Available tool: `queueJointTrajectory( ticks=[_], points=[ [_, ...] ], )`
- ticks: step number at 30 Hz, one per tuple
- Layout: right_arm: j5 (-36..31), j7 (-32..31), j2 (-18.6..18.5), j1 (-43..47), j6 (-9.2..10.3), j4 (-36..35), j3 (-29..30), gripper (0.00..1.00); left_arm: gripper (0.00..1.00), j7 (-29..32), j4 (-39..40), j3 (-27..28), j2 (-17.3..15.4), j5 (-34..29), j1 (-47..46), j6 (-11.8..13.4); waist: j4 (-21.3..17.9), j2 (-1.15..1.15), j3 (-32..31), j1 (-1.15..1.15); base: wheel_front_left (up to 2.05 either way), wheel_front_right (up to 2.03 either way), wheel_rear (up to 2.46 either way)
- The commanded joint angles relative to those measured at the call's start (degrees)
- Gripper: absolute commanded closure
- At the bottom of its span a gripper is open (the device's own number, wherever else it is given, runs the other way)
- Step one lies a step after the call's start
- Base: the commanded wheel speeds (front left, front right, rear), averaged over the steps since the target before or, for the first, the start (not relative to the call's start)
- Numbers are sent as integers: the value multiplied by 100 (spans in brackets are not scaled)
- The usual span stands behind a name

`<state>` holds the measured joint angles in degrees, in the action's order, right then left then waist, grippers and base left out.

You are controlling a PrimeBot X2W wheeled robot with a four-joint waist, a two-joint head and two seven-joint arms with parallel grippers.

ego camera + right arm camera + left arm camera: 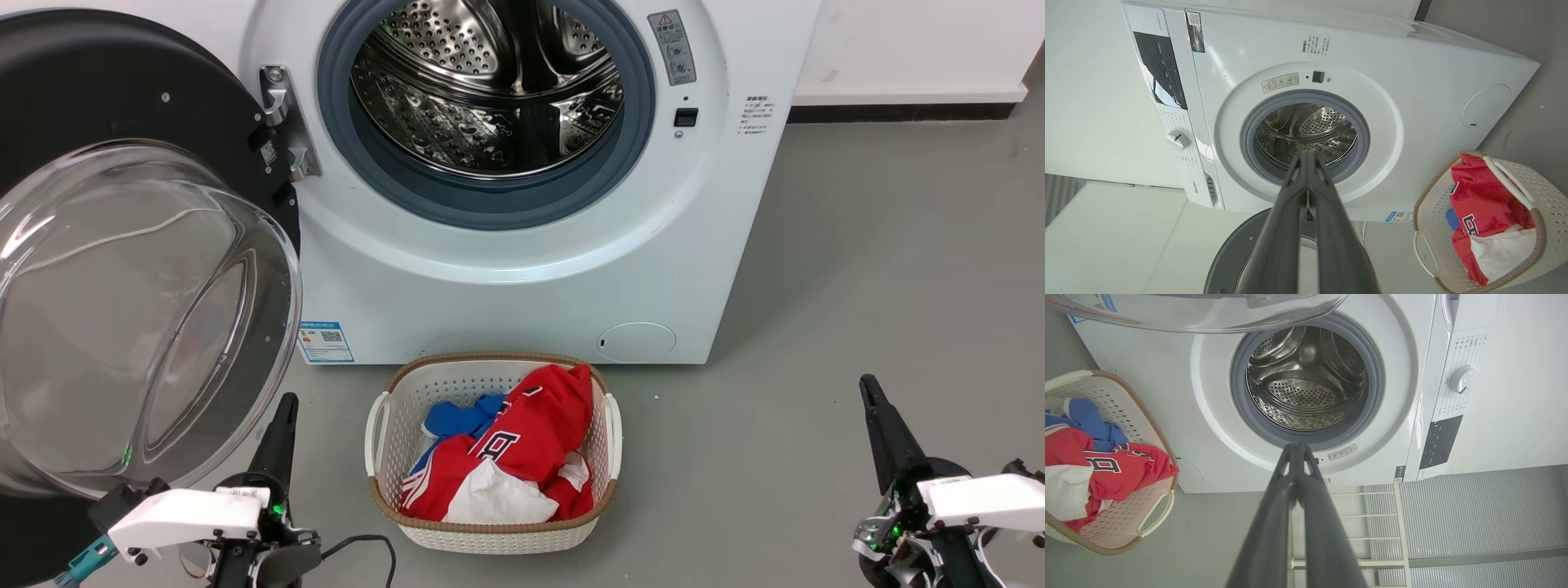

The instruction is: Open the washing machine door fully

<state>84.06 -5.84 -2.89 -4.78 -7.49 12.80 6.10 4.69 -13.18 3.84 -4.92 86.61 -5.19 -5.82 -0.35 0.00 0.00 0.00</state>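
Observation:
The white washing machine (522,278) stands ahead with its steel drum (490,90) exposed inside the grey rubber ring. The washing machine door (122,269), black with a bulging clear glass bowl, is swung wide open to the left on its metal hinge (286,122). My left gripper (286,402) is shut and empty at the lower left, just below the glass bowl and apart from it. My right gripper (867,384) is shut and empty at the lower right, over bare floor. Both wrist views look along shut fingers (1298,447) (1306,154) toward the drum.
A white laundry basket (604,457) with a brown woven rim sits on the grey floor in front of the machine, between my grippers, holding red, white and blue clothes (522,457). A cable (367,543) trails by my left arm. Wall and skirting run at the right.

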Motion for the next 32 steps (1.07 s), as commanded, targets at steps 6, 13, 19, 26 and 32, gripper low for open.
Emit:
queueJointTrajectory(
  ticks=[6,13,19,26,32],
  points=[
    [344,-33,-2,-139,0,54,26,100,100,67,-32,105,73,255,-115,-85,12,0,6,0,0,0,0],
    [637,-58,-1,-160,0,103,40,100,100,119,-71,184,133,478,-117,-145,25,0,13,0,0,0,0],
    [863,-82,-1,-189,0,139,52,100,100,167,-101,246,185,641,-126,-189,36,0,18,0,0,0,0],
    [839,-76,0,-177,0,135,51,100,100,162,-96,247,184,617,-125,-185,36,0,18,0,0,0,0],
    [838,-78,0,-177,0,135,51,100,100,167,-96,252,187,611,-126,-185,36,0,18,0,0,0,0]
  ],
)
